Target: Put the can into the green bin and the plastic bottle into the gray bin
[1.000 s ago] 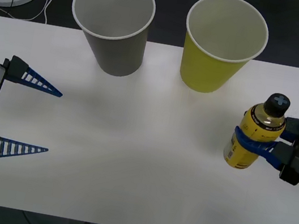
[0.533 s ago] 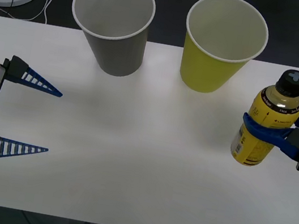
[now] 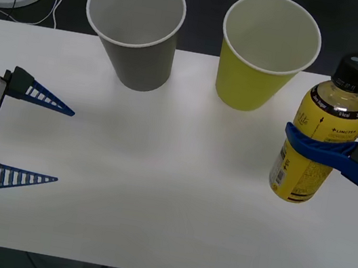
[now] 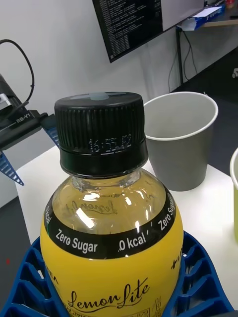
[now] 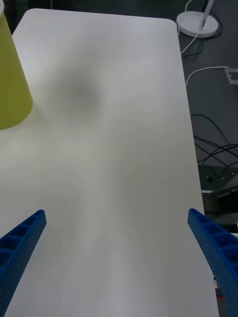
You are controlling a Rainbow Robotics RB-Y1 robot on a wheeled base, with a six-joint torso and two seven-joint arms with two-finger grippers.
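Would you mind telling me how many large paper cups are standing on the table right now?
2. The gray bin stands at the table's far edge on the left; the green bin stands beside it to the right, apart from it.

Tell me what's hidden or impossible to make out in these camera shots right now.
- The bottoms inside the gray bin and green bin: front view, hidden by their own walls.
- The right gripper body: front view, cut off by the right edge.
- The plastic bottle base: right wrist view, cut off by the bottom edge; whether it clears the table cannot be told.
- The open left gripper: its arm runs off the front view's left edge.
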